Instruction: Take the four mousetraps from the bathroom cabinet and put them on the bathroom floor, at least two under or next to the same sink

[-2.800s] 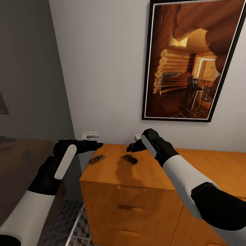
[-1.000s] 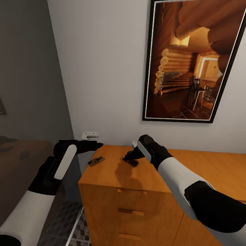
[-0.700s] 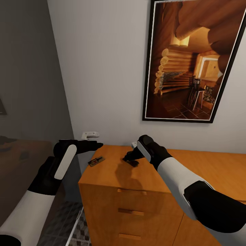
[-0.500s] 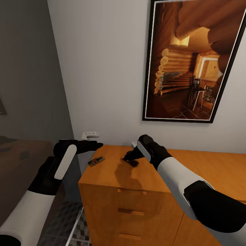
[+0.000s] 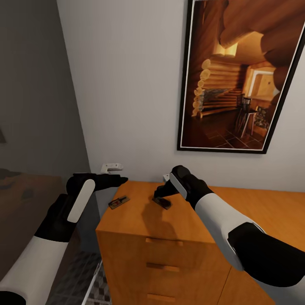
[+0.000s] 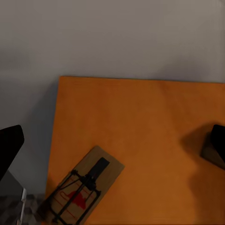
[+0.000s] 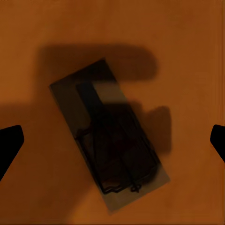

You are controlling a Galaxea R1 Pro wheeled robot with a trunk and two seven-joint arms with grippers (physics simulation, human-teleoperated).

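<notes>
Right gripper [image 5: 160,195] hangs spread open over a mousetrap [image 7: 110,147] on the cabinet [image 5: 178,228] top to the right of the other one; lower squarely, pinch its long edges. Left gripper [image 5: 120,180] looks open.

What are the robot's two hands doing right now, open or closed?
Left gripper: open, holding nothing.
Right gripper: open above a mousetrap, not gripping it.

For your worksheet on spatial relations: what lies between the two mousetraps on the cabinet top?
Bare orange cabinet top; the head view shows nothing between the left mousetrap and the right mousetrap.
</notes>
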